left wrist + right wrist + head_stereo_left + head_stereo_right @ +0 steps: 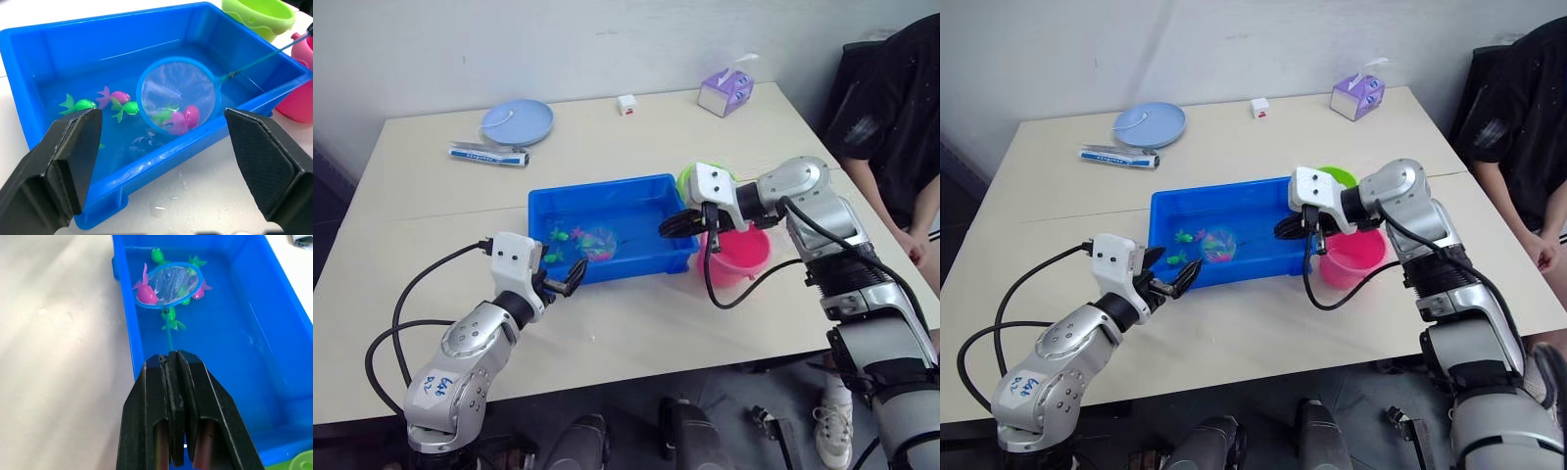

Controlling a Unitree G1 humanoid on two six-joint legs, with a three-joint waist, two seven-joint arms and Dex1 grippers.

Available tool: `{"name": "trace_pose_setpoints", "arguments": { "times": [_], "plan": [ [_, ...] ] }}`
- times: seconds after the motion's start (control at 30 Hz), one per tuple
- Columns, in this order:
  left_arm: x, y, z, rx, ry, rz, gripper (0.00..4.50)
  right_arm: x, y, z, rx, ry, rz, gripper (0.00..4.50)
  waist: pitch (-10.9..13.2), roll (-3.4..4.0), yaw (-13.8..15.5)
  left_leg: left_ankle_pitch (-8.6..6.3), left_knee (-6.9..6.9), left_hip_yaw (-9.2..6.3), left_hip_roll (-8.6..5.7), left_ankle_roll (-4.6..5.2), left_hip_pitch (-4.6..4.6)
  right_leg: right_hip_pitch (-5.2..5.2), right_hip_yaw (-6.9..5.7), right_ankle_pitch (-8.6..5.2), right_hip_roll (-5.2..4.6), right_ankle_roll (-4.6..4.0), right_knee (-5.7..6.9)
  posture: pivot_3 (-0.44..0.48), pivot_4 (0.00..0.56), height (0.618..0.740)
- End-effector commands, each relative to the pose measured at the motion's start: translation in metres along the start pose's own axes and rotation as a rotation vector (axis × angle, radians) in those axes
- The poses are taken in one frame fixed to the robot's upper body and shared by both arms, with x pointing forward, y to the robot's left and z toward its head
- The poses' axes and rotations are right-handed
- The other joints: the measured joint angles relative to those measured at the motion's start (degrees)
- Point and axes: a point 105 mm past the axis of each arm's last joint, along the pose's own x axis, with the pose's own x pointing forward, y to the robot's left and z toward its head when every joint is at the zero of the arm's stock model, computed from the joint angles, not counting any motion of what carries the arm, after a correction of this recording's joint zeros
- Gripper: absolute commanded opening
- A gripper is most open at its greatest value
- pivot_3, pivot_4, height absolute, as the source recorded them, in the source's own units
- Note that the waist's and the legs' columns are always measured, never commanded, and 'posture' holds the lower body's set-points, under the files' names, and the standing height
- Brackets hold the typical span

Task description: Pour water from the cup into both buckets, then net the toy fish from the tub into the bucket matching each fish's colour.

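The right gripper point(172, 363) is pinching the thin, whippy stick of the light net point(178, 94) dipping among slippery toy fish point(120, 96) in the tub point(548, 197), while the left gripper point(161, 147) is gaping beside it

Both eye views look down from the head over the counter point(636, 323), with the tub point(607, 201) toward 12 o'clock. Each wrist view sits close above that tub, looking along its own pincer at the net point(178, 93).

I see the blue-rimmed net point(177, 95) dipped among pink and green toy fish point(119, 96) in the water-filled blue tub point(29, 54), beside the green bucket point(258, 14) and pink bucket point(737, 254).
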Motion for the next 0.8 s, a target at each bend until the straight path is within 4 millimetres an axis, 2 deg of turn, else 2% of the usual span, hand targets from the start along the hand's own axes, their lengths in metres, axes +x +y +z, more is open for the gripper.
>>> {"name": "trace_pose_setpoints", "arguments": {
  "times": [0.03, 0.33, 0.47, 0.7, 0.8],
  "plan": [
    [0.000, 0.000, 0.006, 0.019, -0.029, -0.006, 4.30, -0.010, -0.003, 0.021, -0.003, -0.050, -0.008, 0.76, 0.0, 0.00, 0.0, 0.00, 0.00, 0.00, 0.00, 0.00, 0.00, 0.00, 0.00, 0.00, 0.00, 0.00, 0.00, 0.000, 0.150, 0.740],
    [0.006, -0.007, 0.014, 0.048, -0.059, -0.108, 4.30, -0.030, -0.010, 0.024, 0.081, -0.057, -0.090, 0.76, 0.0, 0.00, 0.1, 0.00, 0.00, -0.01, -0.01, 0.00, -0.02, -0.01, -0.01, 0.00, -0.02, 0.00, 0.00, 0.000, 0.150, 0.740],
    [0.014, -0.011, 0.026, 0.069, -0.085, -0.169, 4.30, -0.045, -0.014, 0.021, 0.108, -0.054, -0.163, 0.76, 0.0, 0.00, 0.1, 0.00, 0.01, -0.02, -0.01, 0.00, -0.02, -0.01, -0.03, 0.00, -0.02, 0.00, 0.00, 0.000, 0.150, 0.740],
    [0.024, -0.015, 0.035, 0.093, -0.094, -0.233, 4.30, -0.066, -0.019, 0.016, 0.137, -0.042, -0.272, 0.76, 0.0, 0.00, 0.0, 0.00, -0.05, -0.01, -0.01, 0.00, -0.04, -0.05, -0.02, 0.00, -0.02, 0.00, -0.02, 0.000, 0.150, 0.740],
    [0.029, -0.018, 0.041, 0.111, -0.105, -0.284, 4.30, -0.085, -0.020, 0.008, 0.178, -0.028, -0.347, 0.76, 0.0, 0.00, 0.1, 0.00, -0.04, -0.02, 0.00, 0.00, -0.04, -0.05, -0.03, 0.00, -0.01, 0.00, -0.02, 0.000, 0.150, 0.740]
  ]
}}
